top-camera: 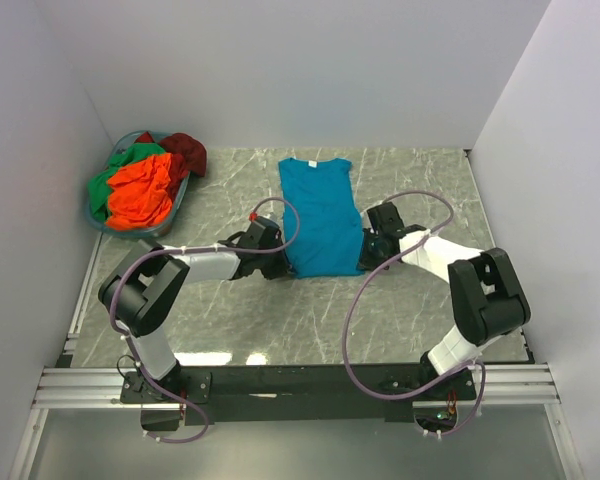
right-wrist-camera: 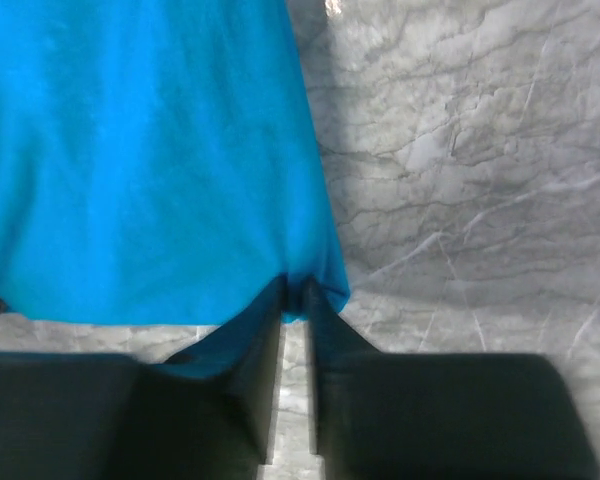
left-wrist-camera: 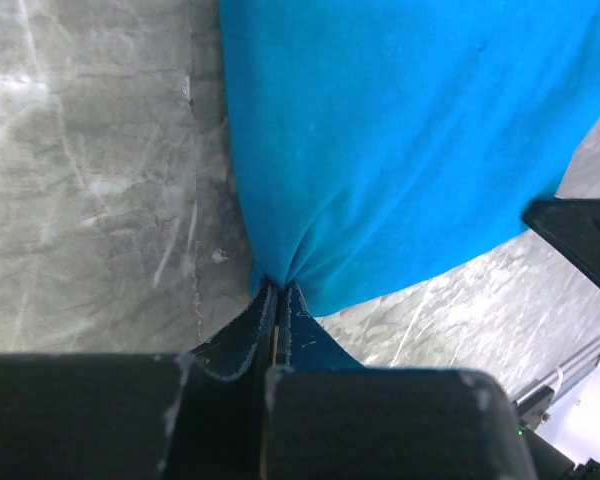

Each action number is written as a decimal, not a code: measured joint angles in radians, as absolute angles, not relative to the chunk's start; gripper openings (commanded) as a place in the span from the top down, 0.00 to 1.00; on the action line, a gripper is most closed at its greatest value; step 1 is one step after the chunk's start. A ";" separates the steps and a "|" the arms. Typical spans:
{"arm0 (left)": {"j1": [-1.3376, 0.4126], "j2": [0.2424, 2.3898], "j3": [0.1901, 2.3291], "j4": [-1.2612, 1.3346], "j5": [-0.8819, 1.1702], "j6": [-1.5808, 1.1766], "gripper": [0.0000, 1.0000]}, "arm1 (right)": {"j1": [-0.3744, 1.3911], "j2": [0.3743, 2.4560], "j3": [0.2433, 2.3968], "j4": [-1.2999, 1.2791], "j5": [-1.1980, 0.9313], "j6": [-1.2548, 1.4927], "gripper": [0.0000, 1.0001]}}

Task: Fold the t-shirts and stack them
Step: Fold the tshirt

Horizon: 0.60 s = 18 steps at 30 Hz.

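Bright even overhead light is filling the top view; white glare is sitting on the table [top-camera: 280, 320] by its near edge, arms [top-camera: 210, 265] are throwing soft shadows. Wrist views are looking dimmer: right gripper [right-wrist-camera: 293, 292] is blurring dark, teal t-shirt [right-wrist-camera: 130, 150] is reading slightly soft.

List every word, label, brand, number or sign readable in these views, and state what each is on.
None: no readable text in any view.
The teal-blue t-shirt is plain, with no print or tag showing.
The piled shirts in the basket show no lettering.
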<state>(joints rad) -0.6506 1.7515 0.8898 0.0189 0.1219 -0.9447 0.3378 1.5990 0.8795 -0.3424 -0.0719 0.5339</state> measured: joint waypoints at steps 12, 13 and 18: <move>-0.656 1.723 0.821 0.087 0.169 -0.944 1.00 | 0.338 1.567 0.810 -0.302 -0.088 0.523 1.00; -0.659 1.711 0.811 0.084 0.168 -0.944 1.00 | 0.339 1.552 0.796 -0.303 -0.094 0.522 1.00; -0.701 1.602 0.746 0.025 0.158 -0.945 1.00 | 0.368 1.427 0.722 -0.361 -0.114 0.511 1.00</move>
